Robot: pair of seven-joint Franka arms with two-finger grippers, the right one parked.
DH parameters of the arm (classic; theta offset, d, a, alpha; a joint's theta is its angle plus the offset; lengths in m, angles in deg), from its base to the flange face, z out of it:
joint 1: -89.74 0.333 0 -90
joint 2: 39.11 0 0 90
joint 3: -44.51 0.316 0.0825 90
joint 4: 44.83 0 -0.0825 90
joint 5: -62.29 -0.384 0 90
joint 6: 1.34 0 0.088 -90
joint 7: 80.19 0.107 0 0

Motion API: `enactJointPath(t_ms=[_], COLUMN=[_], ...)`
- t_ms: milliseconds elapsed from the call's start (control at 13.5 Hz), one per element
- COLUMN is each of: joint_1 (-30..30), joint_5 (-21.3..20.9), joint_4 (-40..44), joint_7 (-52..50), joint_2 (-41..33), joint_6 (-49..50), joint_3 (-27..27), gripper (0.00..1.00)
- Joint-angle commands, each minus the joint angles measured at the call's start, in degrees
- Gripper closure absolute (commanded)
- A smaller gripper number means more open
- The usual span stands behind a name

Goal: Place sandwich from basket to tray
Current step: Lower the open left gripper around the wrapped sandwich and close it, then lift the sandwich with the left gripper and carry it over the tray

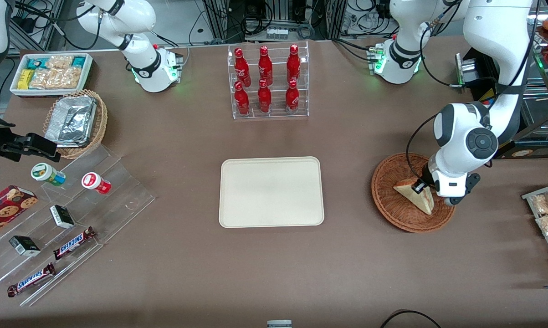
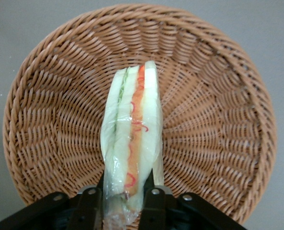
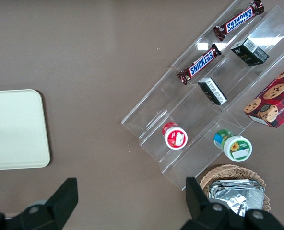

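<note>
Wicker basket holds the sandwich, pinched by the hand.

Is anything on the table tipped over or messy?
Nothing is spilled or broken. The sandwich stands on its edge in the basket only because the left arm's hand is shut on it. On the clear stepped stand, two small cups stand upright.
</note>
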Motion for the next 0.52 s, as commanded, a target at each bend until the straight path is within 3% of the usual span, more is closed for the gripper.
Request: enactJointPath(t_ms=[0,296,444], joint_1=[-0.9,-7.5,-11.7], joint_5=[-1.3,-5.4,-5.5], joint_4=[4.3,14.4,20.0], joint_7=[-1.1,-0.6,-0.6], joint_2=[0.1,-2.1,-1.9], joint_6=[5.8,24.6,31.3], joint_3=[-0.1,-0.3,-0.3], gripper=[1.00,1.00,1.00])
